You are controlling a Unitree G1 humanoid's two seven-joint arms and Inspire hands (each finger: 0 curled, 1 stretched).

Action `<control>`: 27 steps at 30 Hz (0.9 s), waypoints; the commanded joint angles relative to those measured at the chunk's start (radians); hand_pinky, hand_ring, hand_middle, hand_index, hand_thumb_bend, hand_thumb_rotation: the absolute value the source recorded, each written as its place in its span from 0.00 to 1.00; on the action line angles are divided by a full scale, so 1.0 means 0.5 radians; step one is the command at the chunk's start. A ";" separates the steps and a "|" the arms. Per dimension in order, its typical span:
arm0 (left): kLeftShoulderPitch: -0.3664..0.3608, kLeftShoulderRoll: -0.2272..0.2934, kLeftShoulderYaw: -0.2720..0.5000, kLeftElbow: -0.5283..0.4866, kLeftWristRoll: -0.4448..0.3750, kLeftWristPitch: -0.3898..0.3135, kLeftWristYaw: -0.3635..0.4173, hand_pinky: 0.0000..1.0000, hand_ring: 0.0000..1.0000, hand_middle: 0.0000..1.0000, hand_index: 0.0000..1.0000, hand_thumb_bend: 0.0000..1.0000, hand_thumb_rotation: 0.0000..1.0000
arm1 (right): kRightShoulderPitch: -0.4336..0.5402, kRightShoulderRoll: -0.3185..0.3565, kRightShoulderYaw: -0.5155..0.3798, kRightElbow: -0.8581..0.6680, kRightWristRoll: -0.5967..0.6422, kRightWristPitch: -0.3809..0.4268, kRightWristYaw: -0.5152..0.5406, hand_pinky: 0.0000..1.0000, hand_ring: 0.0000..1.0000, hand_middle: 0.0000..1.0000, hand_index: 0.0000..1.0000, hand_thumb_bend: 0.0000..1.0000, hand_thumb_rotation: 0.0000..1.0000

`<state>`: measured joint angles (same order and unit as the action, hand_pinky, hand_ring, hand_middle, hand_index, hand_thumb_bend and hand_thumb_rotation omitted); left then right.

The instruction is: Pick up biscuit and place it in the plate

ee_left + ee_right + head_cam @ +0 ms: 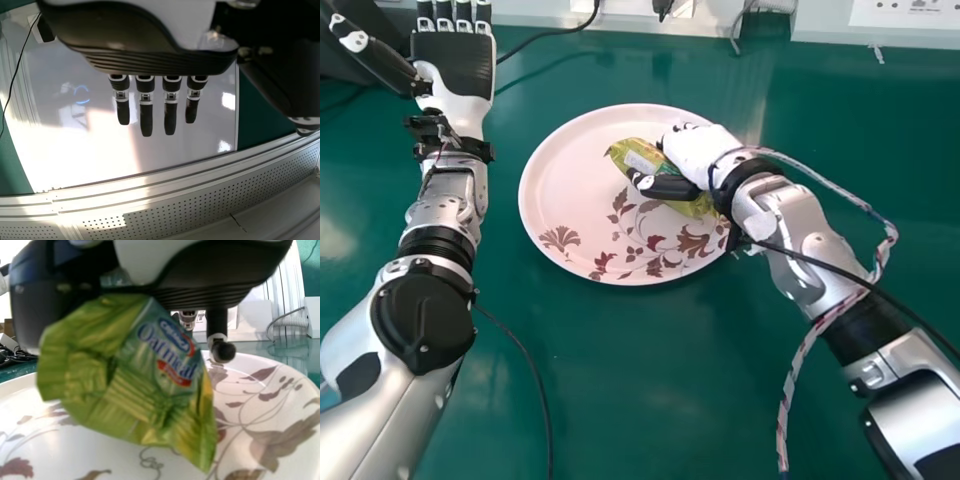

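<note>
In the head view my right hand is over the right part of the white flowered plate, with thumb and fingers closed round the green biscuit packet. The right wrist view has the biscuit packet held under my right hand, over the plate; whether it touches the plate I cannot tell. My left hand lies idle at the far left, its fingers straight and pointing away.
The green table runs all round the plate. Thin black cables cross it near the left arm, and a braided cable hangs along the right arm. White panels border the table's far edge.
</note>
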<state>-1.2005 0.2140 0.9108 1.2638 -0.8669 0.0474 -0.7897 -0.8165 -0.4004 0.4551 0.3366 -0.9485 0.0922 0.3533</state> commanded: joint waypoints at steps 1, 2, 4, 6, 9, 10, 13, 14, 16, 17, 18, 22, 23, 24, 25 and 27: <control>0.011 0.014 -0.036 0.006 0.015 0.011 -0.049 0.87 0.84 0.86 0.92 1.00 0.42 | 0.028 -0.003 0.042 0.086 0.009 0.006 0.023 0.05 0.12 0.19 0.49 0.50 0.05; 0.011 0.018 -0.036 0.009 0.016 0.012 -0.051 0.87 0.84 0.86 0.92 1.00 0.42 | 0.025 0.002 0.045 0.100 0.011 0.010 0.020 0.05 0.12 0.20 0.49 0.50 0.05; 0.009 0.018 -0.032 0.010 0.015 0.011 -0.041 0.88 0.84 0.87 0.92 1.00 0.42 | 0.018 0.008 0.050 0.129 0.019 0.014 0.021 0.05 0.12 0.20 0.49 0.50 0.04; 0.008 0.004 -0.029 0.003 0.011 -0.005 -0.033 0.89 0.84 0.87 0.93 1.00 0.43 | 0.009 0.010 0.059 0.158 0.027 0.016 0.027 0.05 0.12 0.20 0.49 0.50 0.04; 0.008 0.001 -0.023 0.002 0.003 -0.001 -0.032 0.89 0.85 0.88 0.93 1.00 0.43 | 0.003 0.009 0.074 0.200 0.037 0.006 0.014 0.05 0.12 0.20 0.49 0.50 0.05; 0.008 0.002 -0.027 0.001 0.009 -0.017 -0.031 0.89 0.86 0.88 0.93 1.00 0.43 | 0.001 0.008 0.082 0.216 0.035 0.002 0.006 0.05 0.12 0.20 0.49 0.50 0.05; 0.012 -0.003 -0.045 -0.002 0.034 -0.077 -0.054 0.86 0.84 0.88 0.93 1.00 0.45 | -0.013 0.001 0.116 0.261 0.019 0.000 -0.012 0.07 0.14 0.22 0.49 0.50 0.05; 0.012 -0.007 -0.047 -0.002 0.037 -0.094 -0.053 0.85 0.84 0.88 0.93 1.00 0.46 | -0.017 0.000 0.126 0.272 0.016 0.005 -0.012 0.08 0.15 0.23 0.49 0.50 0.05; 0.012 -0.018 -0.045 -0.004 0.036 -0.126 -0.051 0.85 0.83 0.88 0.94 1.00 0.46 | -0.020 -0.001 0.137 0.286 0.017 0.017 -0.006 0.09 0.17 0.26 0.49 0.50 0.05; 0.012 -0.022 -0.045 -0.003 0.036 -0.132 -0.045 0.85 0.83 0.88 0.94 1.00 0.46 | -0.019 -0.002 0.139 0.289 0.019 0.020 -0.012 0.10 0.18 0.28 0.49 0.51 0.05; 0.013 -0.025 -0.050 -0.005 0.044 -0.147 -0.049 0.85 0.82 0.88 0.94 1.00 0.46 | -0.016 -0.003 0.140 0.291 0.021 0.022 -0.019 0.11 0.19 0.32 0.49 0.51 0.05; 0.012 -0.030 -0.054 -0.005 0.046 -0.177 -0.050 0.86 0.84 0.90 0.95 1.00 0.44 | -0.015 -0.005 0.150 0.299 0.022 0.031 -0.024 0.14 0.22 0.46 0.51 0.52 0.00; 0.011 -0.032 -0.053 -0.004 0.045 -0.184 -0.045 0.86 0.84 0.90 0.95 1.00 0.45 | -0.016 -0.007 0.152 0.300 0.022 0.033 -0.021 0.14 0.22 0.46 0.51 0.52 0.00; 0.010 -0.035 -0.054 -0.005 0.044 -0.189 -0.047 0.86 0.84 0.90 0.95 1.00 0.44 | -0.015 -0.009 0.154 0.299 0.022 0.033 -0.023 0.15 0.22 0.47 0.50 0.52 0.00; 0.010 -0.036 -0.054 -0.005 0.044 -0.192 -0.047 0.86 0.84 0.90 0.95 1.00 0.44 | -0.014 -0.009 0.156 0.298 0.021 0.040 -0.020 0.15 0.23 0.48 0.50 0.52 0.00; 0.012 -0.033 -0.056 -0.001 0.043 -0.180 -0.073 0.87 0.84 0.91 0.95 1.00 0.44 | -0.012 -0.009 0.154 0.296 0.026 0.047 -0.021 0.17 0.25 0.49 0.49 0.52 0.00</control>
<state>-1.2004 0.1997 0.8938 1.2634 -0.8461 -0.0417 -0.8070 -0.8748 -0.3956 0.5077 0.4438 -0.9315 0.0954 0.3030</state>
